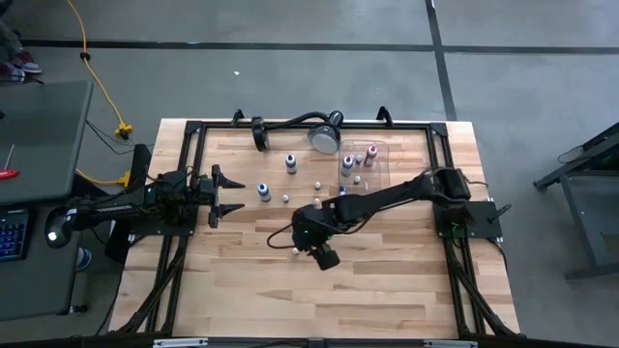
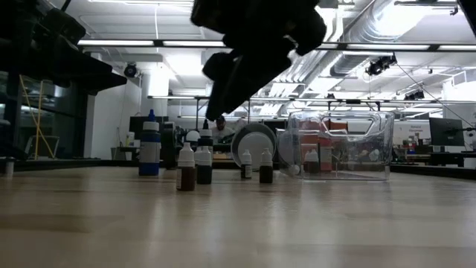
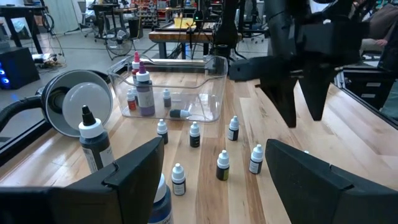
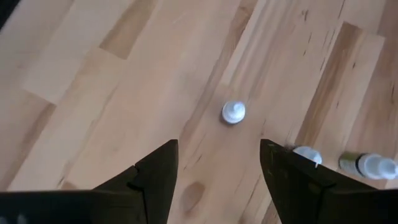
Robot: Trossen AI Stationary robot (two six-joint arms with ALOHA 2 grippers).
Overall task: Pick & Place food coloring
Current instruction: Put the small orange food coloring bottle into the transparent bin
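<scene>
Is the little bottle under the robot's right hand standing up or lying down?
Standing up: the right wrist view looks straight down on the bottle's round white cap.

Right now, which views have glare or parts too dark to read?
Low view: ceiling strip lights glare, and the right end effector hangs as a black backlit silhouette. Left wrist view: the lamp head face is washed out white. Right wrist view: evenly lit, though the bottle cap is overexposed.

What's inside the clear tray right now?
The clear tray holds a tall purple-bodied bottle with a pink-tipped one behind it, a small red bottle, a small upright one and one lying on its side. The tall bottles may hide others.
</scene>
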